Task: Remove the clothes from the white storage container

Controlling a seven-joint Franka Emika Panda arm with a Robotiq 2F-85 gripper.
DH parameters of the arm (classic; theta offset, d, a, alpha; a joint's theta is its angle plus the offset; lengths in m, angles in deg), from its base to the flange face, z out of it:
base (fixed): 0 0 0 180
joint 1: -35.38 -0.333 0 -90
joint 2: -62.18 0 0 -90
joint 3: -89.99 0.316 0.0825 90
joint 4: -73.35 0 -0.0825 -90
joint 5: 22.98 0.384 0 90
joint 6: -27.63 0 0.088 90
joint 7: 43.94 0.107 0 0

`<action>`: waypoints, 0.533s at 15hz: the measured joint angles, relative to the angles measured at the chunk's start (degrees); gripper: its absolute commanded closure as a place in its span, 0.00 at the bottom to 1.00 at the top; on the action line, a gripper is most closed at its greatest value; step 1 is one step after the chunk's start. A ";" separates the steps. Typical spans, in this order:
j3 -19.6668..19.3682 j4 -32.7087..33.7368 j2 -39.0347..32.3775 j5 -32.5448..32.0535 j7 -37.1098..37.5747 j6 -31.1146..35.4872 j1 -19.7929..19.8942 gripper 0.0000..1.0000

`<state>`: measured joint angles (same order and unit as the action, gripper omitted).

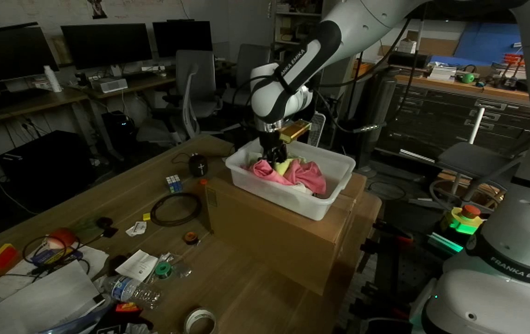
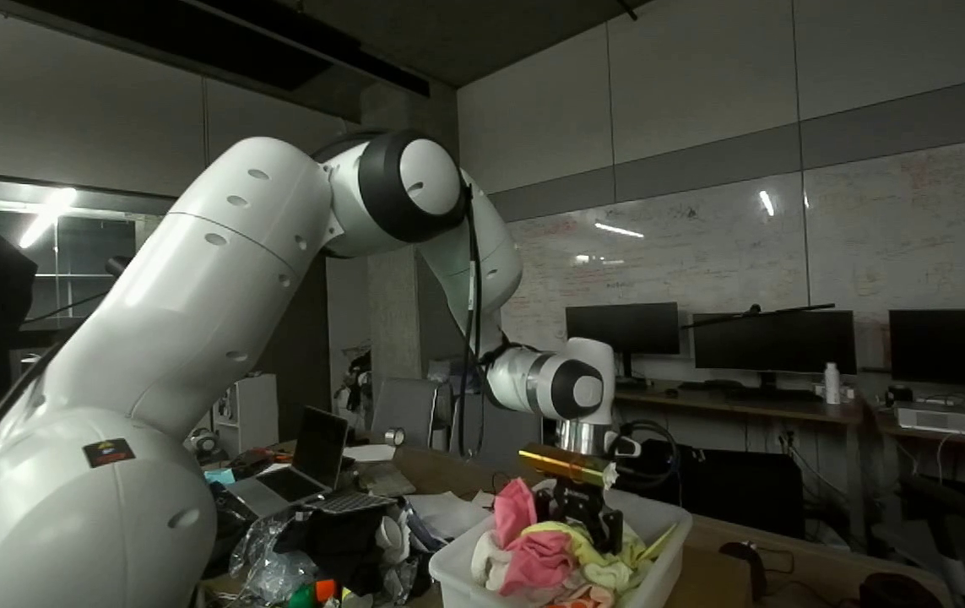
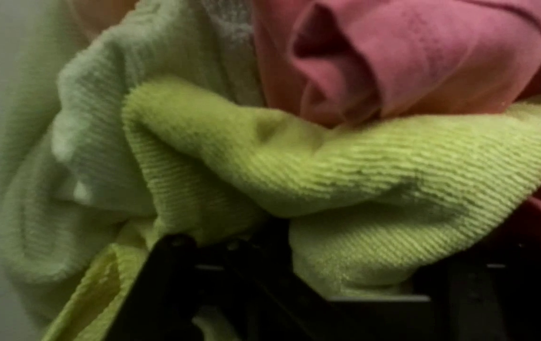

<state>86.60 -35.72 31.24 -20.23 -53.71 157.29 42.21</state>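
The white storage container (image 1: 271, 194) stands on a cardboard box (image 1: 265, 236). It also shows in an exterior view (image 2: 666, 561), cut off at the bottom. Inside lies a heap of clothes: pink cloth (image 1: 305, 175), pale yellow-green cloth (image 3: 346, 166), whitish cloth (image 2: 490, 564) and a bit of orange cloth (image 2: 588, 599). My gripper (image 2: 579, 525) points down inside the container, in among the clothes. Its fingers look spread apart. In the wrist view the gripper (image 3: 348, 255) has yellow-green cloth between and over its dark fingers; the fingertips are hidden in the cloth.
The box stands on a wooden table (image 1: 241, 287). On the table lie a cable coil (image 1: 175, 209), a puzzle cube (image 1: 174, 183), a plastic bottle (image 1: 132, 291), a tape roll (image 1: 201, 321) and papers. A laptop (image 2: 313, 460) and clutter show in an exterior view.
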 measured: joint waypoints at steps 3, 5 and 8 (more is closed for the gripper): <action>0.10 0.02 0.28 0.13 0.01 0.13 0.00 0.89; 0.16 -0.07 0.54 0.30 0.00 0.27 0.06 0.92; 0.19 -0.81 1.47 0.68 0.00 1.02 0.16 0.90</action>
<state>86.79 -36.53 32.71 -19.54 -53.71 158.31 42.37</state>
